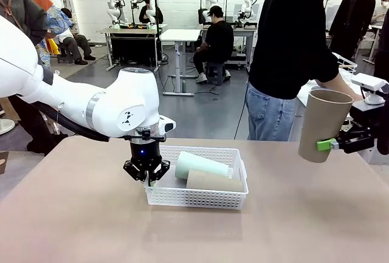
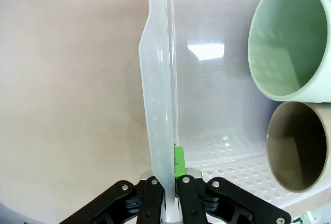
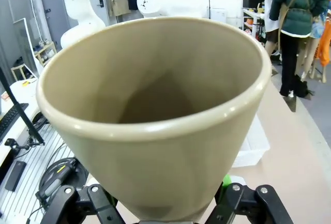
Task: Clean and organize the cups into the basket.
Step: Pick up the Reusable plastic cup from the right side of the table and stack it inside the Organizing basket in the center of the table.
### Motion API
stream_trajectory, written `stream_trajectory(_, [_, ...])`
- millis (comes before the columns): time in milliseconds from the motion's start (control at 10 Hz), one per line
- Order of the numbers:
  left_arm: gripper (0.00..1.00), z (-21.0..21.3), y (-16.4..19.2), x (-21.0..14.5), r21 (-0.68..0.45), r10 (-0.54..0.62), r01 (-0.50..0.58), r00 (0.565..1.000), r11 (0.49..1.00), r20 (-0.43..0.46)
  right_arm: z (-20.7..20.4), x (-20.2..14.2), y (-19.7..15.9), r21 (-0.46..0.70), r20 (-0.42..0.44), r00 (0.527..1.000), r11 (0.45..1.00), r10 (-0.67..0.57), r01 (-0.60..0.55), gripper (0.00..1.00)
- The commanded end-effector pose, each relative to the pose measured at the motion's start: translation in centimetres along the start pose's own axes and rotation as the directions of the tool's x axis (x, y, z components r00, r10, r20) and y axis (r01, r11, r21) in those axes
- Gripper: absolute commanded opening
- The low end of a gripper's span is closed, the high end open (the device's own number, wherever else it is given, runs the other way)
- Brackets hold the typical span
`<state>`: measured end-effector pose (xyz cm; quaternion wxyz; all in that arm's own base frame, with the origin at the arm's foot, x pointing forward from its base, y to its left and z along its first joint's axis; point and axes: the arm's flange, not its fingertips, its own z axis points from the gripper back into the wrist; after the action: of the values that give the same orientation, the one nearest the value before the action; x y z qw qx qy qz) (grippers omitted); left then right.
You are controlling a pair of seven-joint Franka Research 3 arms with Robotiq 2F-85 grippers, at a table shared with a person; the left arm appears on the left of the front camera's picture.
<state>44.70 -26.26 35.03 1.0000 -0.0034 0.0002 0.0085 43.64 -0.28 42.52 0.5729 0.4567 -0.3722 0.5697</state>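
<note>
Now the left gripper is clamping shut on the end wall of the shallow white perforated plastic basket, mid-table; the right gripper is gripping a tall tan matte tumbler above the right edge, seemingly low down; tilting is risking a slip.

The table has a plain, matte tan-pink top that takes up the lower half of the front view, with its far edge running across the frame a little below mid-height. One thing stands directly on it: the basket, white and lattice-walled, just right of centre and closer to the far edge (its long side faces the camera). In the left wrist view, bare tabletop covers the left half and the basket's wall runs down the middle. In the right wrist view, the tabletop shows at the right, with a white corner of the basket resting on it.
</note>
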Motion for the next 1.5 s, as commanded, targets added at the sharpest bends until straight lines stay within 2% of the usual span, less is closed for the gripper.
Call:
stream_trajectory(0, [0.00, 0.1, 0.0, -0.1, -0.002, 0.002, -0.002, 1.000, 1.000, 0.001, -0.5, -1.1, -0.2, 0.025, -0.012, 1.000, 1.000, 0.016, -0.015, 0.22])
stream_trajectory(500, [0.00, 0.1, 0.0, -0.1, -0.002, 0.002, -0.002, 1.000, 1.000, 0.001, -0.5, -1.1, -0.2, 0.025, -0.012, 1.000, 1.000, 0.016, -0.015, 0.22])
stream_trajectory(600, [0.00, 0.1, 0.0, -0.1, -0.002, 0.002, -0.002, 1.000, 1.000, 0.001, -0.4, -1.0, -0.2, 0.018, -0.005, 1.000, 1.000, 0.000, 0.000, 0.81])
stream_trajectory(700, [0.00, 0.1, 0.0, -0.1, -0.002, 0.002, -0.002, 1.000, 1.000, 0.001, -3.2, 2.8, -0.1, 0.018, -0.153, 0.987, 0.998, 0.058, -0.056, 0.81])
stream_trajectory(800, [0.00, 0.1, 0.0, -0.1, -0.002, 0.002, -0.002, 1.000, 1.000, 0.001, -5.7, 6.2, -0.7, 0.025, -0.253, 0.963, 0.996, 0.091, -0.087, 0.81])
stream_trajectory(1000, [0.00, 0.1, 0.0, -0.1, -0.002, 0.002, -0.002, 1.000, 1.000, 0.001, -10.7, 11.6, -2.6, 0.095, -0.404, 0.909, 0.993, 0.102, -0.069, 0.81])
stream_trajectory(1200, [0.00, 0.1, 0.0, -0.1, -0.002, 0.002, -0.002, 1.000, 1.000, 0.001, -16.4, 13.8, -5.2, 0.132, -0.559, 0.828, 0.991, 0.048, 0.032, 0.81])
stream_trajectory(1400, [0.00, 0.1, 0.0, -0.1, -0.002, 0.002, -0.002, 1.000, 1.000, 0.001, -21.4, 14.3, -6.6, 0.129, -0.724, 0.689, 0.986, 0.023, 0.103, 0.81])
